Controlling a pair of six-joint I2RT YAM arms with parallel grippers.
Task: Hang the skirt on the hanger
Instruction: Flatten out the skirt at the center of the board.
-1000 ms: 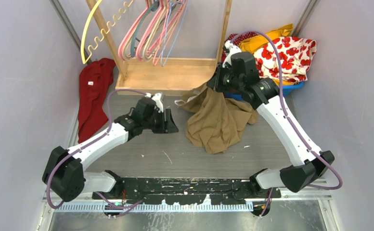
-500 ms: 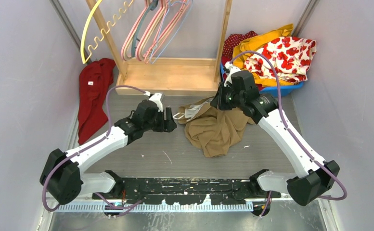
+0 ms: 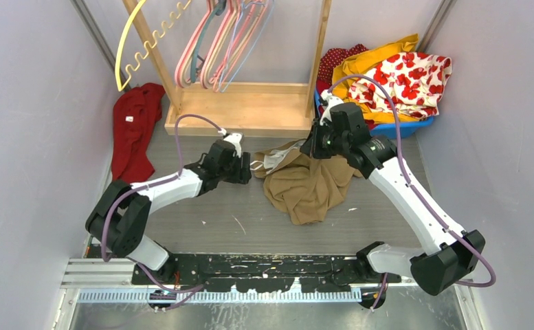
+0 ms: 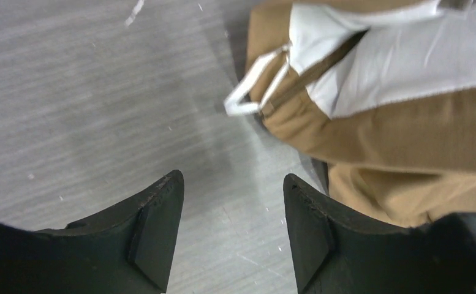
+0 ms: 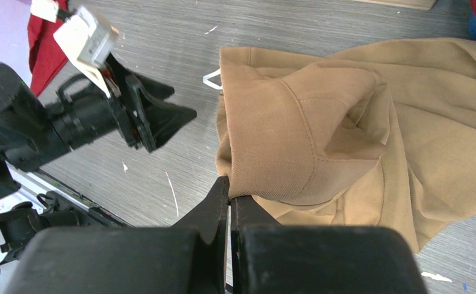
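A tan skirt [image 3: 312, 185] lies crumpled on the grey table, its white lining and a white loop [image 4: 252, 92] turned toward the left arm. My right gripper [image 5: 230, 187] is shut on a fold of the skirt's [image 5: 321, 122] waistband and holds that edge well above the table. My left gripper [image 4: 232, 179] is open and empty, low over bare table just short of the loop and the skirt [image 4: 407, 135]. Several pink and blue hangers [image 3: 219, 41] hang on the wooden rack at the back.
The rack's wooden base [image 3: 240, 110] stands just behind the skirt. A yellow wavy hanger [image 3: 128, 48] hangs at its left. A red garment [image 3: 133, 130] lies against the left wall. A blue bin [image 3: 405, 127] piled with bright clothes sits at the back right.
My right gripper lowered the skirt's held edge and then stayed put. The left arm moved forward and down, bringing its open gripper up to the skirt's white loop.
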